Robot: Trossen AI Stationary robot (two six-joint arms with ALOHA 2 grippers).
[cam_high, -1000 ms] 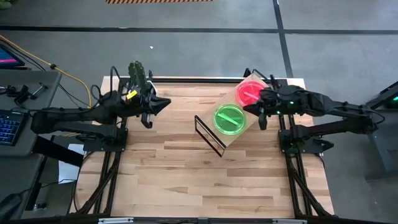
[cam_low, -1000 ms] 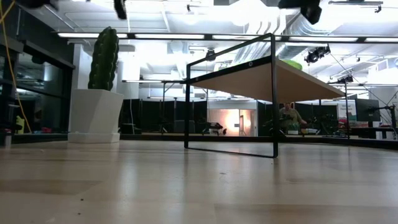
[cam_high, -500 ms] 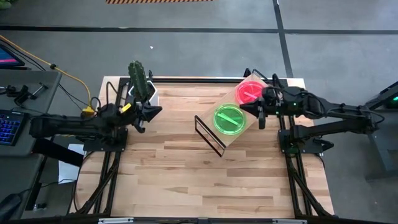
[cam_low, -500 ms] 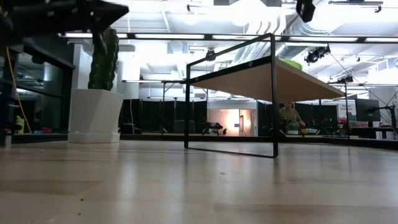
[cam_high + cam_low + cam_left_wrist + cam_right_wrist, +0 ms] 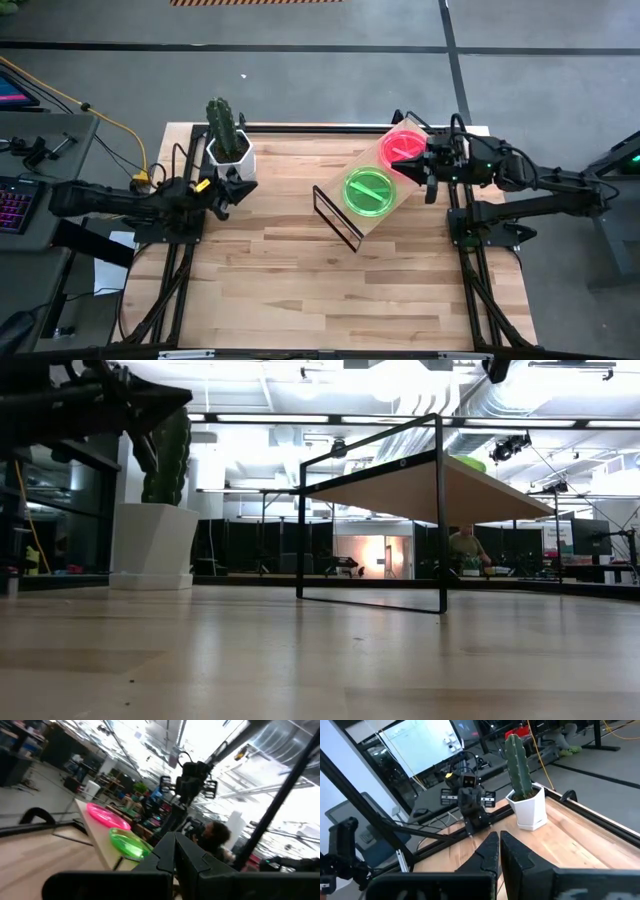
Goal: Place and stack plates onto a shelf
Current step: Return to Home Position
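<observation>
Since the left gripper [image 5: 228, 187] and right gripper [image 5: 427, 172] are closed and empty, the plates [image 5: 368, 190] on the shelf [image 5: 380, 220] look done.

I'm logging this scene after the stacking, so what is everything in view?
green plates: one pile, number unreadable, on the shelf
red-pink plates: one pile, number unreadable, on the shelf beside the green
shelf: one, light wood on a black wire frame, far right of the table
cactus: one, green, in a white pot, far left of the table
table: one, wood
people: at least two, in the room around
left gripper: shut, next to the cactus pot
right gripper: shut, just right of the piles
</observation>
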